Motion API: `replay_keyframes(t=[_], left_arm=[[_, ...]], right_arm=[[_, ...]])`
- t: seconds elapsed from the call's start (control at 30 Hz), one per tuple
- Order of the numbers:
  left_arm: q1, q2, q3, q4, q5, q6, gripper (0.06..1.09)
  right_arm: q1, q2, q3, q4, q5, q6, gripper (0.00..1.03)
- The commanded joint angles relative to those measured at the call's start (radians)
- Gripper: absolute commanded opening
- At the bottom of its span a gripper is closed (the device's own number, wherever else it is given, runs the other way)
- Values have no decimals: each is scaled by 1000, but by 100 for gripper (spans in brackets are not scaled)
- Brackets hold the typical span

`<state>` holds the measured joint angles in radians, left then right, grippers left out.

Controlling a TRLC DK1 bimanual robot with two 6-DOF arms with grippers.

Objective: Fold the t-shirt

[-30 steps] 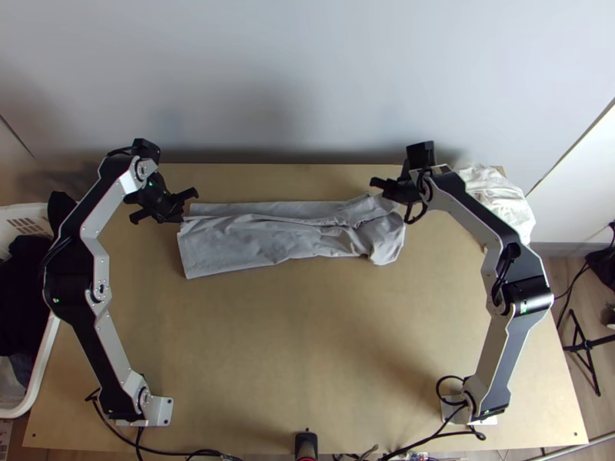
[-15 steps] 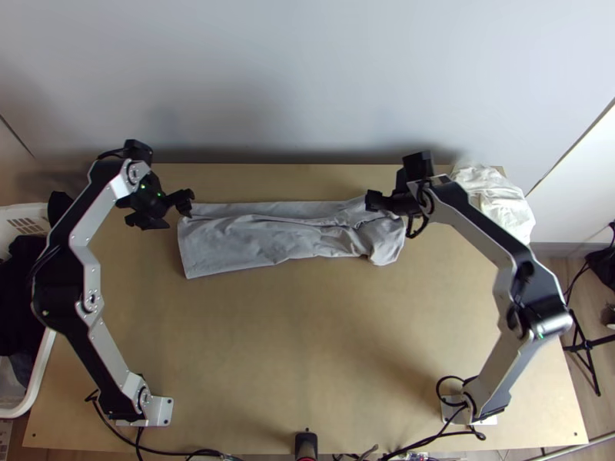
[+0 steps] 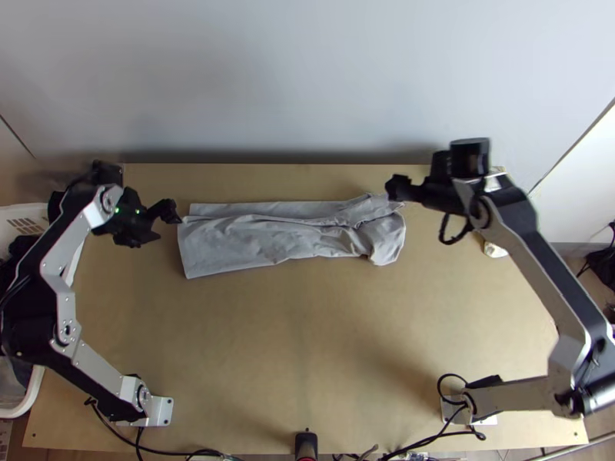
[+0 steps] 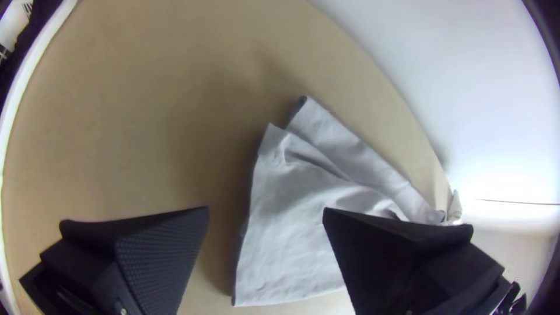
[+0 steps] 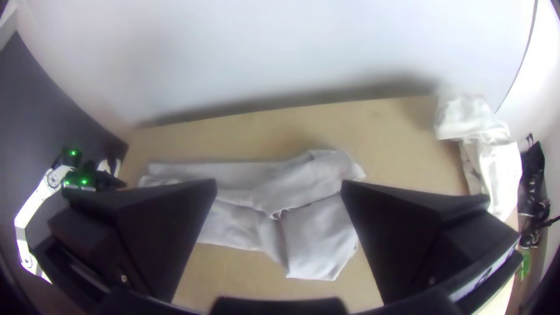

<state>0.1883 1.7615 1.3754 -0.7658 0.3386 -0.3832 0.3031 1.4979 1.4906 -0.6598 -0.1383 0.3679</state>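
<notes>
Smooth wooden table (image 3: 307,330); wrinkled grey t-shirt (image 3: 254,242), long folded strip; left pincer (image 3: 167,222), right pincer (image 3: 398,189) gaping wide, empty.

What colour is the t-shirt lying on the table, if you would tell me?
The t-shirt is plain light grey, seen best in the top view.

On the t-shirt's (image 3: 254,242) left, the left arm (image 3: 73,238) has pale grey links, black joints, small screws (image 3: 68,330) and green wrist lights (image 3: 118,210). On its right, the right arm (image 3: 530,265) matches, with 1 looped black cable (image 3: 443,234). Each has 2 wide black fingers (image 4: 157,256), angular and tapering.
</notes>
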Motion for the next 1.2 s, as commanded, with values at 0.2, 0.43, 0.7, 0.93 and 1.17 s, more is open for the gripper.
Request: replay_keyframes(t=[0.2,0.43,0.7,0.93,1.17], left_arm=[[37,26,-180,183,232,-126,102],[-13,62,-145,250,234,-169,102],[-75,128,-75,255,283,-206,102],[-107,179,-70,255,292,-207,102],[-85,199,-78,227,237,-146,101]], right_arm=[[44,-90,220,-190,0,31,99],[45,-90,244,-204,-1,49,99],[19,-114,223,-224,-1,52,99],[2,-136,217,-225,-3,60,99],[-2,-140,227,-225,-7,77,99]])
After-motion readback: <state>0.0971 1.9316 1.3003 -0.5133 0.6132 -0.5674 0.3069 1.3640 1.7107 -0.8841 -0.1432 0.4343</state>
